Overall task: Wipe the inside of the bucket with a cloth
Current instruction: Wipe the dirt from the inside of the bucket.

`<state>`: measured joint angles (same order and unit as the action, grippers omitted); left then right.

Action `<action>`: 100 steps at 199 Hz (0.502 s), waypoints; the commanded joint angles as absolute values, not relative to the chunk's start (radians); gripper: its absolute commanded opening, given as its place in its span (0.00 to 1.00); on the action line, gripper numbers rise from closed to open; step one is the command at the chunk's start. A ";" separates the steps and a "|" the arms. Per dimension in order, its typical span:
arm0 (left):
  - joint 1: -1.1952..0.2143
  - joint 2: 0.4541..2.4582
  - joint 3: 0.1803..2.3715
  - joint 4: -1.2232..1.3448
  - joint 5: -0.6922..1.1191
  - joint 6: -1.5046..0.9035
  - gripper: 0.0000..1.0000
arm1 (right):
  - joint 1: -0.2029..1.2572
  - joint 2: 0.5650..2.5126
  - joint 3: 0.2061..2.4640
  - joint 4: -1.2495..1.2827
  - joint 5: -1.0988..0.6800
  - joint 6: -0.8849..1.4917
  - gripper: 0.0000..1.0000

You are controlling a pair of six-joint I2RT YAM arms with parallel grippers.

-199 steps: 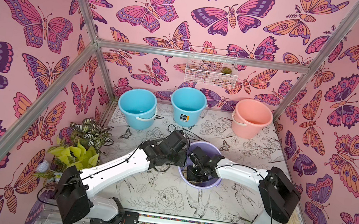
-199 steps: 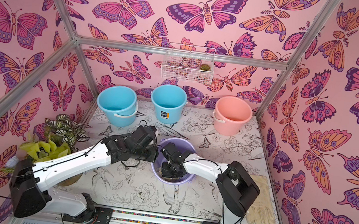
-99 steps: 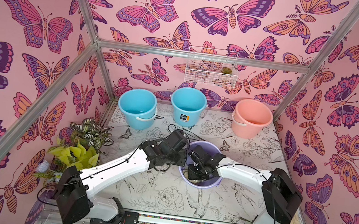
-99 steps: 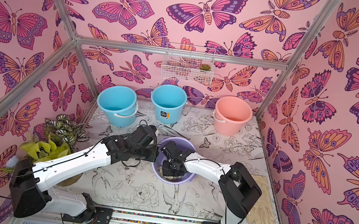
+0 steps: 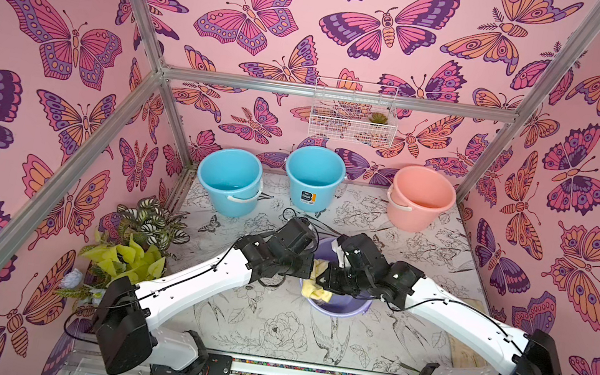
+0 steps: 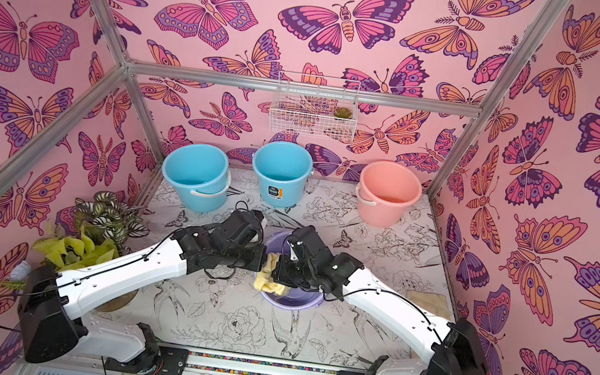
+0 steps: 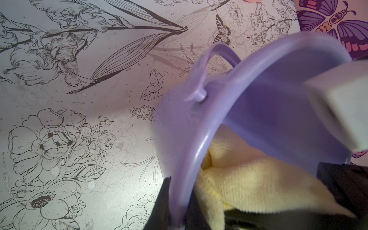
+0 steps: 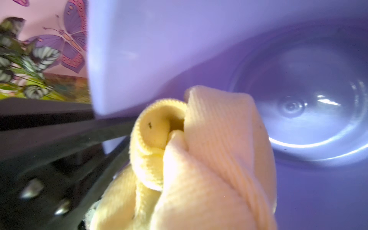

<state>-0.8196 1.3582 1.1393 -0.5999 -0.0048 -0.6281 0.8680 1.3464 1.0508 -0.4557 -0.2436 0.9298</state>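
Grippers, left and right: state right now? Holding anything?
Left gripper: closed on the rim of the bucket.
Right gripper: closed on the cloth.

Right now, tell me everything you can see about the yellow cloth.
The cloth is pale yellow and soft, with a fine ribbed, towel-like weave and a few small dark specks. It is bunched into loose folds, not spread flat. It sits inside the tilted lavender bucket, close to the rim and the inner wall. The right gripper holds it, jaws shut on the bunch, with folds spilling out beyond them.
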 commanded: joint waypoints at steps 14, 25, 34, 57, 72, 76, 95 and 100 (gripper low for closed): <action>-0.828 1.374 1.164 -0.598 0.018 -0.607 0.00 | 0.859 1.317 1.007 -0.297 -0.255 1.102 0.00; -0.828 1.374 1.164 -0.598 0.019 -0.606 0.00 | 0.858 1.321 0.984 -0.257 -0.229 1.147 0.00; -0.828 1.375 1.165 -0.598 0.020 -0.607 0.00 | 0.857 1.328 0.959 -0.216 -0.207 1.194 0.00; -0.828 1.376 1.167 -0.598 0.022 -0.604 0.00 | 0.850 1.357 0.891 -0.078 -0.171 1.322 0.00; -0.828 1.374 1.166 -0.598 0.026 -0.604 0.00 | 0.845 1.385 0.870 -0.020 -0.148 1.383 0.00; -0.828 1.374 1.166 -0.598 0.026 -0.605 0.00 | 0.844 1.393 0.870 -0.014 -0.141 1.392 0.00; -0.828 1.372 1.164 -0.598 0.026 -0.605 0.00 | 0.838 1.431 0.886 -0.022 -0.101 1.422 0.00; -0.828 1.373 1.164 -0.597 0.025 -0.605 0.00 | 0.836 1.442 0.889 -0.024 -0.090 1.428 0.00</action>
<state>-0.8192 1.3659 1.1458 -0.5983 -0.0017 -0.6300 0.8570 1.4014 0.8726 -0.1051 -0.1741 1.3251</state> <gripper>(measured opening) 0.126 0.091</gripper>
